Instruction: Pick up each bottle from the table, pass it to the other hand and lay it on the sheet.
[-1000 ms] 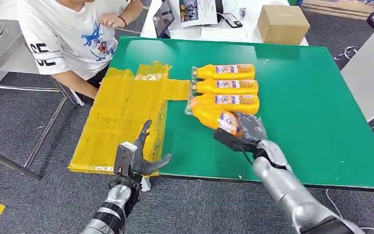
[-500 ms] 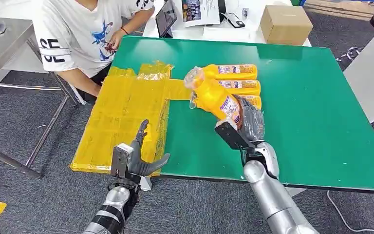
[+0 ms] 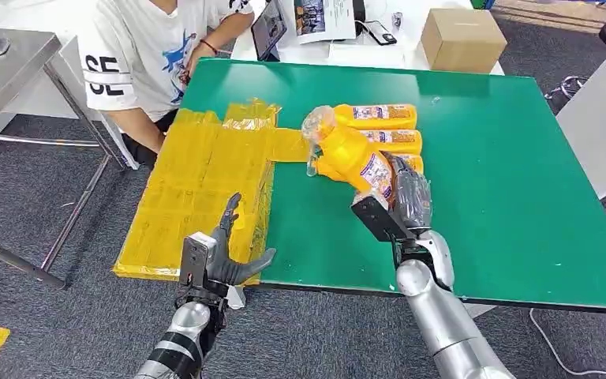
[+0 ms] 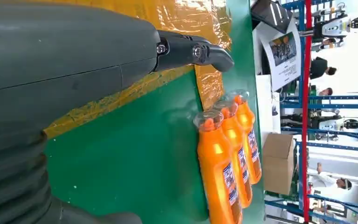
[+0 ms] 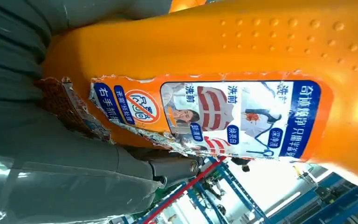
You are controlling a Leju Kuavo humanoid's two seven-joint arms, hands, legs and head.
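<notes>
Change: lifted bottle [image 3: 353,159] has swung up off the table since a second ago, neck now tipped toward 10 o'clock; in the last half second it has barely shifted.
Right hand [image 3: 398,204]: wrapped round the lifted bottle's lower body, dark fingers [image 3: 412,196] over the far side of it; the wrist view has the torn blue-and-white label [image 5: 214,116] right against the palm.
Left hand [image 3: 222,257]: holding nothing, fingers spread and pointing up at the table's near edge, over the near corner of the sheet.
Row on table: three more bottles [image 3: 379,117] lying side by side at 12 o'clock of the right hand, caps toward 9 o'clock; the lifted one hides much of the nearest.
Yellow sheet [image 3: 197,185]: crinkled, flat on the green table [image 3: 505,174] at 9 o'clock of the bottles, no bottle on it yet.
In the way: the raised bottle's clear-wrapped cap hangs over the sheet's narrow tab [image 3: 288,144] beside the row.
Around: person in a white T-shirt [image 3: 146,55] seated at the far left corner; cardboard box [image 3: 458,38] and printed paper [image 3: 321,17] on a white table beyond; grey carpet [image 3: 39,213] below.
</notes>
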